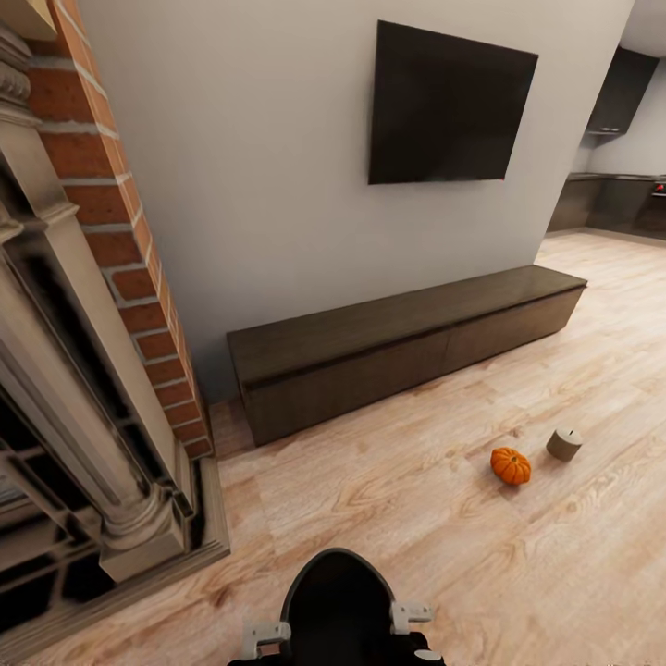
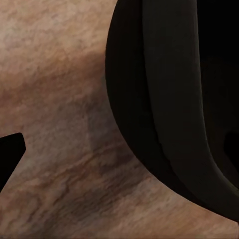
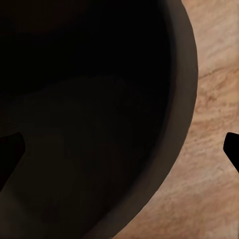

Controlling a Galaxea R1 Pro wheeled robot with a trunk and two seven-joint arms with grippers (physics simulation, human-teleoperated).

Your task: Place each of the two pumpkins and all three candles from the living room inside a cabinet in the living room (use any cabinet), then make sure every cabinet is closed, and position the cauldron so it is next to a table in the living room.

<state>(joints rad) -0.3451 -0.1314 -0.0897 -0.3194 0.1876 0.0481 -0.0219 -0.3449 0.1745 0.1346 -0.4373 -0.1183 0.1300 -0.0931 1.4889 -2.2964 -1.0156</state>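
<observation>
Right hand [image 3: 124, 149] hovers over cauldron [image 3: 89, 109] mouth.

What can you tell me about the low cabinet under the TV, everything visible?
The cabinet is a long, low unit in dark-brown wood grain, set against the grey wall below the wall-mounted TV. Its flat top carries nothing. The front shows flat, handle-less panels with one vertical seam near the middle; all look flush, so closed. It stands on the wooden floor, its left end near the brick fireplace. The pumpkin and candle lie on the floor in front, apart from it.
</observation>
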